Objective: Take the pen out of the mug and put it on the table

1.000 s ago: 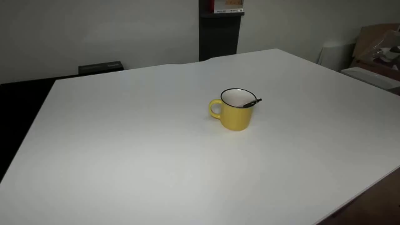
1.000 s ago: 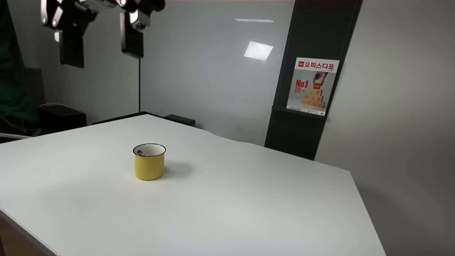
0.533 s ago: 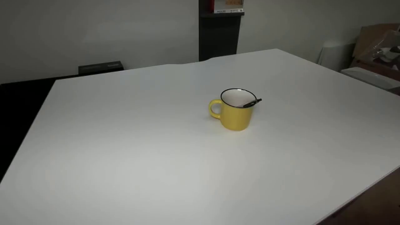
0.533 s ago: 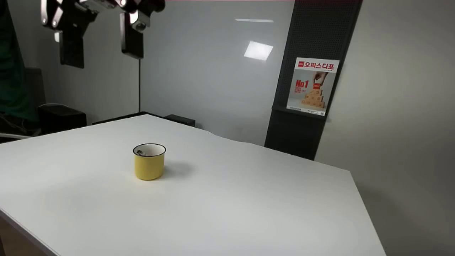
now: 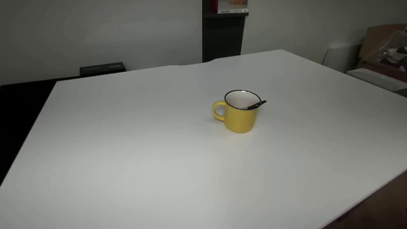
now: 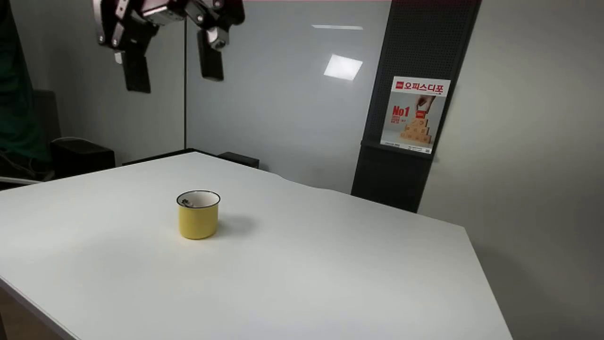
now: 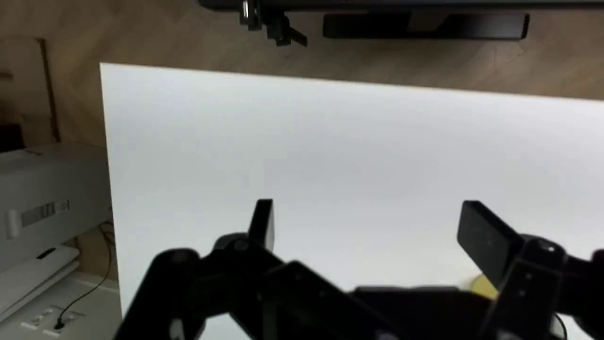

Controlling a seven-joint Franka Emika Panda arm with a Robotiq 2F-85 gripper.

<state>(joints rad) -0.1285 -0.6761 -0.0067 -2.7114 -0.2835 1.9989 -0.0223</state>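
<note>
The yellow mug (image 5: 240, 121) stands upright on the white table (image 5: 133, 152), with its handle to the left in that exterior view. The black pen (image 5: 256, 105) leans in the mug, its end sticking out over the dark rim. In an exterior view the pen (image 6: 187, 203) shows just inside the rim of the mug (image 6: 198, 223). My gripper (image 6: 175, 85) is open and empty, high above the table and the mug. In the wrist view the gripper (image 7: 368, 203) has its fingers wide apart. A bit of the mug (image 7: 482, 286) shows behind the right finger; the pen is hidden there.
The table edge (image 7: 349, 82) and floor show in the wrist view, with a white machine (image 7: 52, 189) beside the table. A whiteboard wall (image 6: 283, 94) and a dark panel with a poster (image 6: 415, 115) stand behind the table. A black box (image 5: 102, 68) lies past the far edge.
In an exterior view my open gripper has moved right and slightly down, tilting a little, within the last half second. The mug and the pen have not moved.
</note>
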